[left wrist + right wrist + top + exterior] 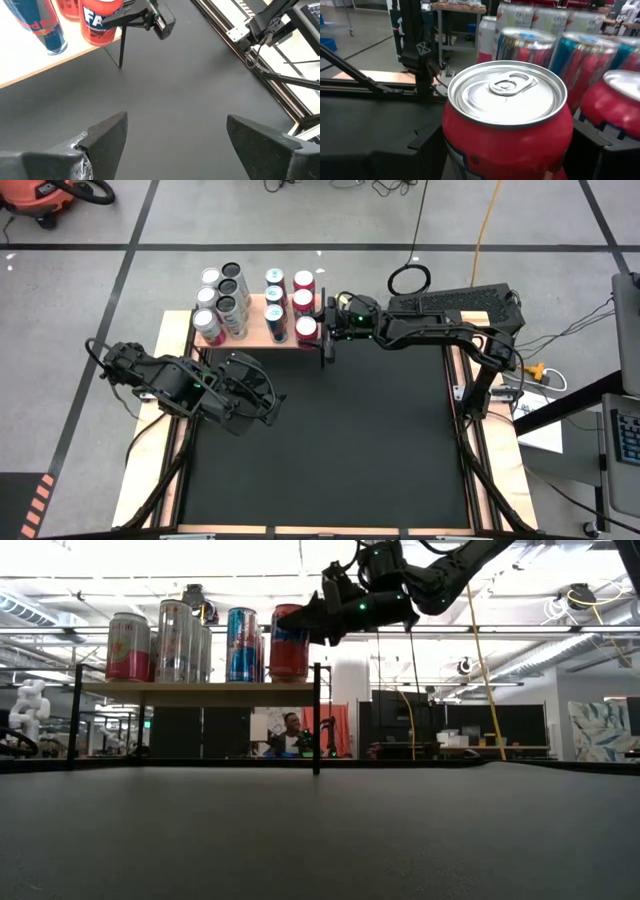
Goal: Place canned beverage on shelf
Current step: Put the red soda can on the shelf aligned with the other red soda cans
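Note:
The shelf [256,320], a pale wood board on thin black legs, stands at the table's far edge and carries several upright cans. A red can [306,330] stands at the board's near right corner, and my right gripper [318,332] is shut on it, reaching in from the right. The low view shows this can [288,640] level with the other cans. Over the left of the black mat, my left gripper [175,135] hovers open with nothing between its fingers, well short of the shelf [30,65]. My right gripper pinches the red can's side wall [451,137] between its two fingers [427,145], one on either side, below the rim. The fingers come level from the table's right side. The can is upright, its base at the board's near right corner [102,42]; whether it rests there I cannot tell.
Silver cans [225,295] fill the shelf's left part, with blue and red cans [275,300] beside the held one. A black shelf leg [316,720] stands under the corner. The black mat [350,440] lies bare in the middle. A person [290,730] sits in the room behind.

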Robot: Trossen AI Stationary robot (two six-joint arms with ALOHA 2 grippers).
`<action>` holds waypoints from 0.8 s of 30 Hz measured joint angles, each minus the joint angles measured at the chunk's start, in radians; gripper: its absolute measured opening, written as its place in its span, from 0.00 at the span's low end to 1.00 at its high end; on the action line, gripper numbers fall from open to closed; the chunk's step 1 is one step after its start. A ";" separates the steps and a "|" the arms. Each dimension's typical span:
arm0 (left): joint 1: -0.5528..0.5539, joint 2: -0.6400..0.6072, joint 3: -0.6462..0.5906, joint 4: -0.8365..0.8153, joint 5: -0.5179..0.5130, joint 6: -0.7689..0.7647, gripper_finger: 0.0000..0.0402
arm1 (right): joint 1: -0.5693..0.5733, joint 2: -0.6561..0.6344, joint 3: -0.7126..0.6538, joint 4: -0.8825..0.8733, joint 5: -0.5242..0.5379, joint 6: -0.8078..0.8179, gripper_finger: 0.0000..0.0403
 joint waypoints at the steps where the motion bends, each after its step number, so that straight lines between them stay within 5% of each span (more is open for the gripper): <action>1: 0.000 0.000 0.000 0.000 0.000 0.000 0.85 | 0.000 0.002 0.000 -0.003 0.000 0.000 0.68; 24: 0.000 0.000 -0.001 0.007 0.000 0.000 0.85 | -0.004 0.001 0.000 -0.015 0.027 -0.030 0.71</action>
